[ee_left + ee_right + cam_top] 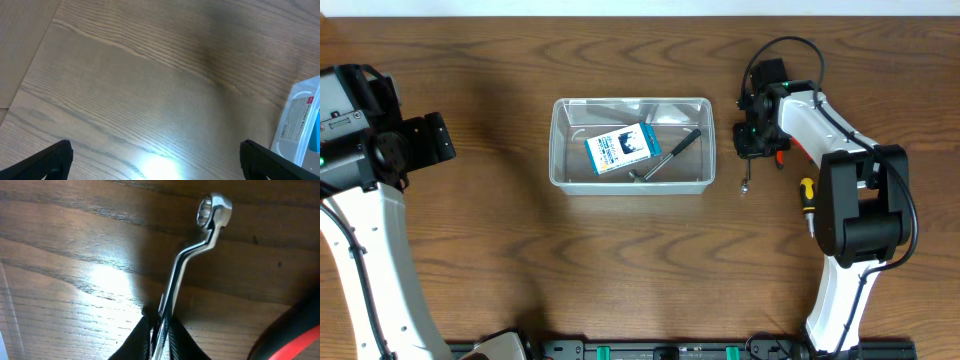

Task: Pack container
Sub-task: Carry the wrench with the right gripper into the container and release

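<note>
The clear plastic container (558,170) sits mid-table, and one corner of it (301,125) shows at the right edge of the left wrist view. Inside lie a blue-and-white card box (622,148) and a black-handled tool (682,146). To the right of the tub, my right gripper (751,148) (161,330) is shut on the shaft of a silver ring wrench (192,255). The wrench's ring end (746,183) points toward the table's front edge. My left gripper (438,140) (157,160) stands wide open over bare wood, well left of the tub, with nothing between its fingers.
A yellow-handled screwdriver (807,190) lies by the right arm's elbow. A red-and-black tool (780,155) (295,335) lies just right of the right gripper. The rest of the table is bare wood.
</note>
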Motion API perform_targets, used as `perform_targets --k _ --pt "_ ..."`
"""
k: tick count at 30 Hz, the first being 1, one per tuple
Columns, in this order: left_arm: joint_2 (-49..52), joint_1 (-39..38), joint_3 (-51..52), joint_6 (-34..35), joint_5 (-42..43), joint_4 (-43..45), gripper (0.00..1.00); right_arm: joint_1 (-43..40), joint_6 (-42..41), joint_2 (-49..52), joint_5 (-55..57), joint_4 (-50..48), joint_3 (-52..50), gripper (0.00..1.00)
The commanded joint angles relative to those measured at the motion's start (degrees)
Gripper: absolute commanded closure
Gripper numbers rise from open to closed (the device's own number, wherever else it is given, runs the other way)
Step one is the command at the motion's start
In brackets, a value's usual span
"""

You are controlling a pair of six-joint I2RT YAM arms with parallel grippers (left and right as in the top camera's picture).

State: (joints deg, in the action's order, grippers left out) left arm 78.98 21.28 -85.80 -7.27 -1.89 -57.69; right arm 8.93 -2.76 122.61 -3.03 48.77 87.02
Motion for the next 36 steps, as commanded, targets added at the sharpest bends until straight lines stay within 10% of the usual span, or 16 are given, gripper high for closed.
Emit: perform_targets --k 1,25,36 --pt "0.1 0.2 0.6 0.8 0.2 -0.2 0.02 0.2 -0.2 1.4 -0.4 0.1 -0.5 0.9" --pt "0.1 0.2 0.6 0.8 0.2 -0.2 0.02 2.1 0.8 -7.5 4.2 4.9 16.1 0.99" --pt "0.1 0.2 0.6 0.7 2.7 -0.1 0.02 19.2 37.7 -11.1 0.3 8.0 21.4 0.99"
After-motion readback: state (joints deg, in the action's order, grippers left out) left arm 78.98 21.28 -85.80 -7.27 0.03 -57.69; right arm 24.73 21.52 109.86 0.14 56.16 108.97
